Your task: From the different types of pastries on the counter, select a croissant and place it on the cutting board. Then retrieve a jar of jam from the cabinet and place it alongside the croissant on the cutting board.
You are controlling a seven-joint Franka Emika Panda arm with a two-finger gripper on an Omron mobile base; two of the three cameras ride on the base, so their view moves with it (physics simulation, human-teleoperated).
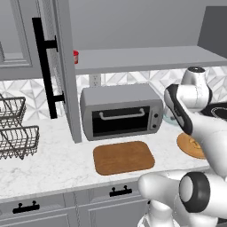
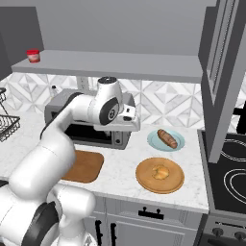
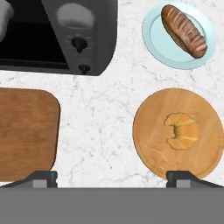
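The golden croissant [image 3: 181, 130] [image 2: 160, 172] lies on a round wooden disc [image 3: 148, 144] on the marble counter [image 3: 105, 118]. To its left lies the rectangular cutting board [image 3: 26, 131] [image 1: 123, 157] [image 2: 86, 166], bare. My gripper [image 3: 113, 177] [image 2: 133, 124] hangs open above the counter between board and disc, its tips wide apart and holding nothing. A long brown pastry [image 3: 183, 29] rests on a teal plate [image 2: 153, 140]. The red-lidded jar of jam [image 2: 33, 55] [image 1: 76, 56] stands at the left end of the cabinet shelf [image 1: 142, 58], behind the open cabinet door [image 1: 62, 66].
A grey toaster oven [image 1: 119, 111] stands behind the board. Wire baskets [image 1: 15, 128] sit at the far left of the counter. A black stovetop [image 2: 230, 173] borders the counter on the right. The open door's edge reaches down close to the counter.
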